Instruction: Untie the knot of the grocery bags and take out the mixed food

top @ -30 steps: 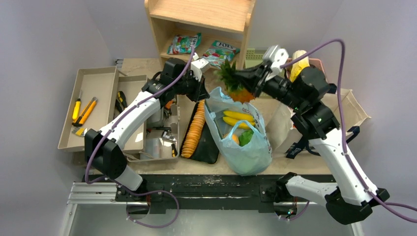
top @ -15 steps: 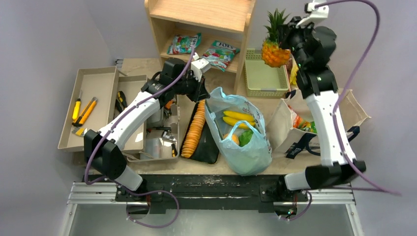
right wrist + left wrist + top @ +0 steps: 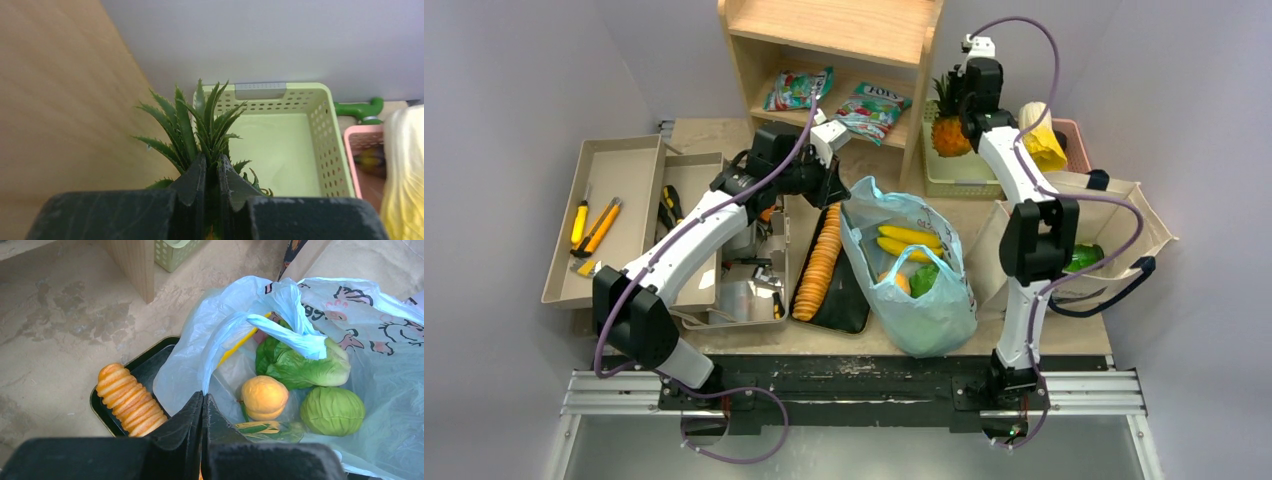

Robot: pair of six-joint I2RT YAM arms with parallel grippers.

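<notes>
Two arms | my right gripper clenched on pineapple crown, upper right, above basket for unloading | my left gripper pinched shut at bag rim, centre, I judge to hold it open

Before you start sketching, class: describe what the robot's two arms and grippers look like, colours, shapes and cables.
The left arm and right arm both alternate white tubular links with bulky black joint housings. A purple cable loops loosely along each. The left gripper and right gripper each have two dark wedge-shaped fingers tapering to narrow tips. No markings are legible.
</notes>
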